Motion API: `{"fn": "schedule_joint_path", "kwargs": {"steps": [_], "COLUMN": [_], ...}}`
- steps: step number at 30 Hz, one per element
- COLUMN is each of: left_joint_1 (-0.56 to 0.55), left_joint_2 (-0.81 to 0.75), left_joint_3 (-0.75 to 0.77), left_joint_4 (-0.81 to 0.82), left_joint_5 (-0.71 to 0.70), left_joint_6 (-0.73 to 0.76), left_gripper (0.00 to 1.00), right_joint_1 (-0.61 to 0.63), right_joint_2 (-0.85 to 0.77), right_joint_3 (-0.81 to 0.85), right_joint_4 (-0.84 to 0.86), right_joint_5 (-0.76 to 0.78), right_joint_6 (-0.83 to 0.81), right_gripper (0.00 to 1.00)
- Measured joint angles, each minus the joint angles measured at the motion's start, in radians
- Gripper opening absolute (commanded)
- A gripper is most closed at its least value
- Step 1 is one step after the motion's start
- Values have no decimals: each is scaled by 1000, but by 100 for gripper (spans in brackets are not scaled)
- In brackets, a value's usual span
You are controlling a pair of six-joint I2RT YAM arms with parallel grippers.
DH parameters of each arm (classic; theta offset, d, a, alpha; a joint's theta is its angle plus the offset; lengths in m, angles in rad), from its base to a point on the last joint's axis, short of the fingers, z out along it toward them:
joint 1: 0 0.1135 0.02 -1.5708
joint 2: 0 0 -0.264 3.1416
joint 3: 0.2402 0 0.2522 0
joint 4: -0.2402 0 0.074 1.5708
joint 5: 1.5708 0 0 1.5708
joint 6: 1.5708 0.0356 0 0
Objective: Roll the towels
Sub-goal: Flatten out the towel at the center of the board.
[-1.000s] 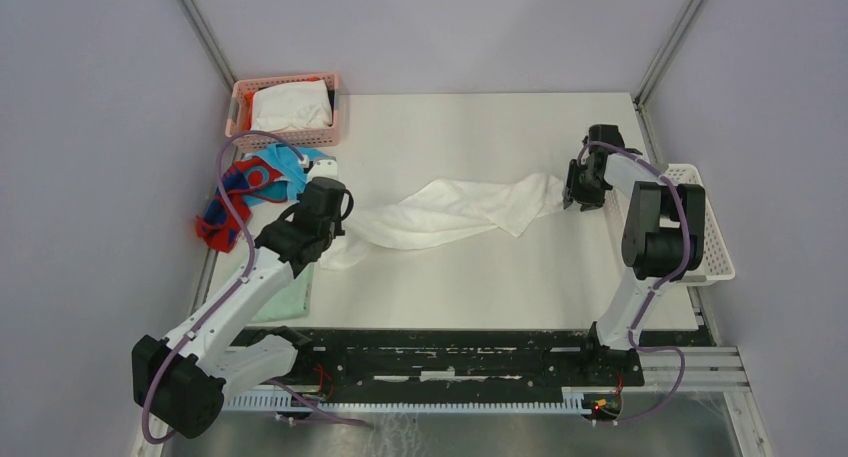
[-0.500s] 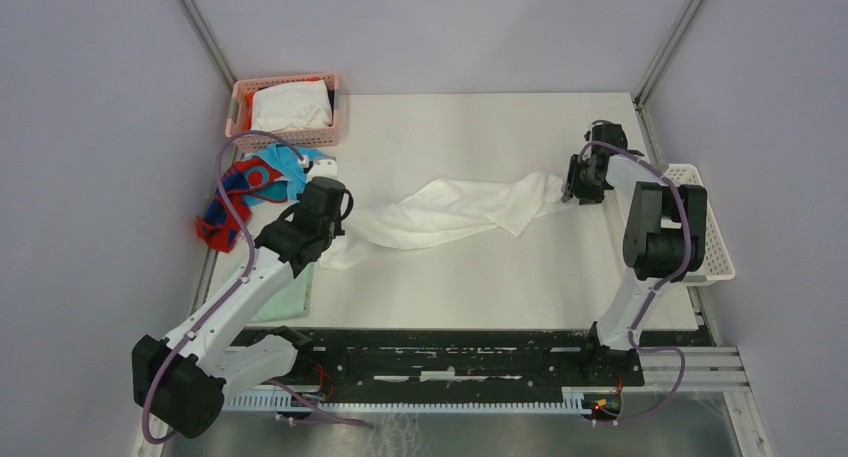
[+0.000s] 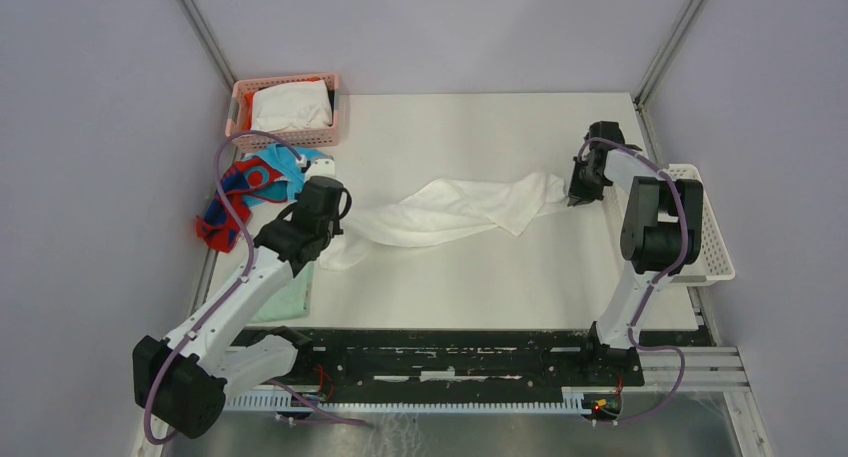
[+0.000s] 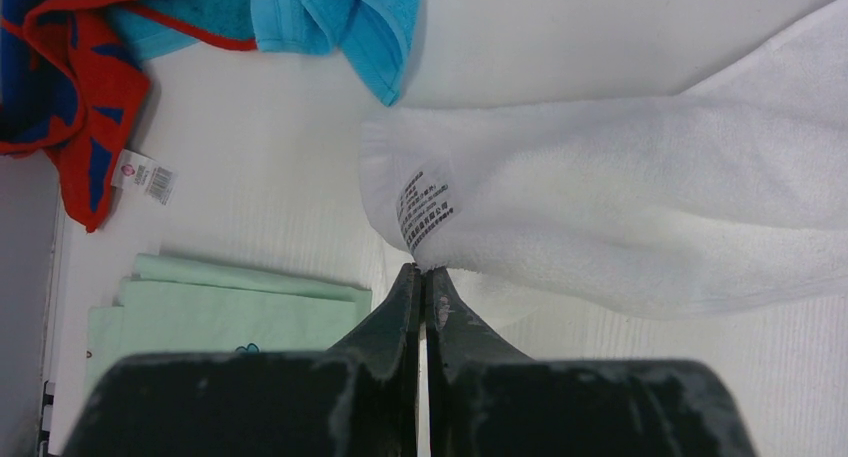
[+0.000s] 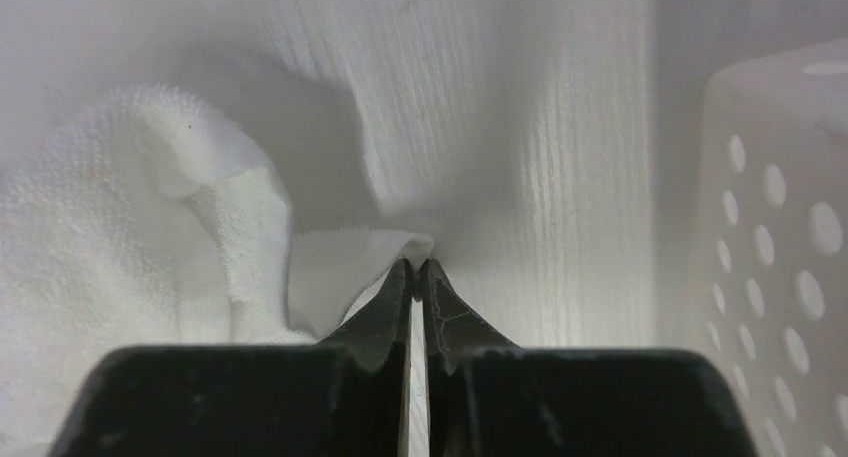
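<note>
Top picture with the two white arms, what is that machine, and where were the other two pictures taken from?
Those are two robot arms bolted to a table, seen from above. The other pictures come from cameras on their wrists, looking along each pincer. The left pincer and right pincer are each shut on one end of the white towel lying between them. On the left lie a blue towel, a red towel and a folded mint cloth. A pink basket sits at the back, a white basket on the right.
</note>
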Motion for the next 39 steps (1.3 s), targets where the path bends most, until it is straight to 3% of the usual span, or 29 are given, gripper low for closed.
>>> {"fn": "schedule_joint_path", "kwargs": {"steps": [7, 12, 18, 23, 33, 39], "left_joint_1": [98, 189, 205, 206, 205, 206], "left_joint_2": [53, 111, 157, 89, -216, -247], "left_joint_3": [88, 288, 505, 577, 626, 584], "left_joint_4": [-25, -30, -31, -55, -121, -138], "left_joint_5": [30, 67, 75, 71, 109, 148], "left_joint_6": [0, -1, -1, -1, -20, -58], "left_gripper": [3, 3, 3, 3, 3, 3], "right_joint_1": [0, -12, -35, -39, -40, -42], "right_joint_2": [-29, -134, -272, -409, -819, -872], "right_joint_3": [89, 253, 404, 408, 433, 471], "right_joint_4": [-198, -327, -425, -510, -605, -637], "right_joint_5": [66, 76, 72, 78, 122, 124], "right_joint_6": [10, 15, 15, 11, 6, 4], "right_gripper": [0, 1, 1, 0, 0, 0]}}
